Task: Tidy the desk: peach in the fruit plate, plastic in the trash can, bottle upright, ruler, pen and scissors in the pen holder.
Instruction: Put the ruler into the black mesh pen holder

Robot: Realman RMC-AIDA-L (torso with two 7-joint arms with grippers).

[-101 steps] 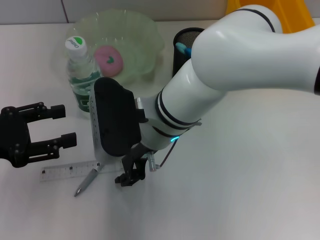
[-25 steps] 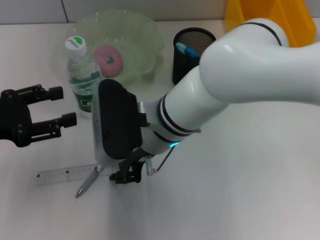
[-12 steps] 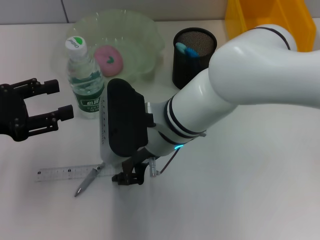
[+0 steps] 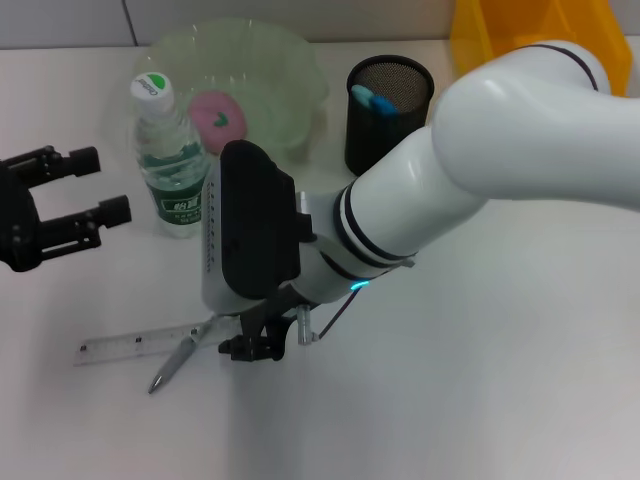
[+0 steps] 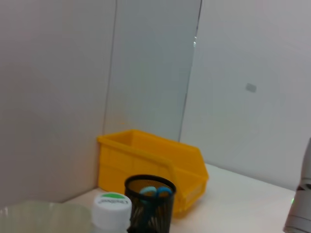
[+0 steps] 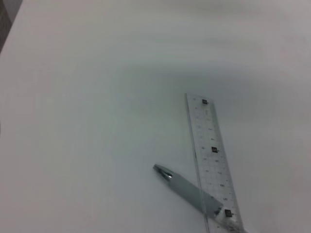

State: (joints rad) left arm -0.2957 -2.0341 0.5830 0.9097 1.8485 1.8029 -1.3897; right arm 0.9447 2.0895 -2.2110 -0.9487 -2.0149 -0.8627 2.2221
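Our right gripper (image 4: 257,347) hangs low over the desk with its fingers partly open and the clear ruler's right end between them; the pen (image 4: 174,362) lies flat just at its 9 o'clock, long way running from 7 to 1 o'clock, its top end across the clear ruler (image 4: 135,345), which runs from 9 to 3 o'clock. The right arm is much nearer to both than our left gripper (image 4: 88,201), which waits wide open far off at 10 o'clock, beside the upright bottle (image 4: 166,152). We can see marks on the ruler and a label on the bottle, but we cannot read them.
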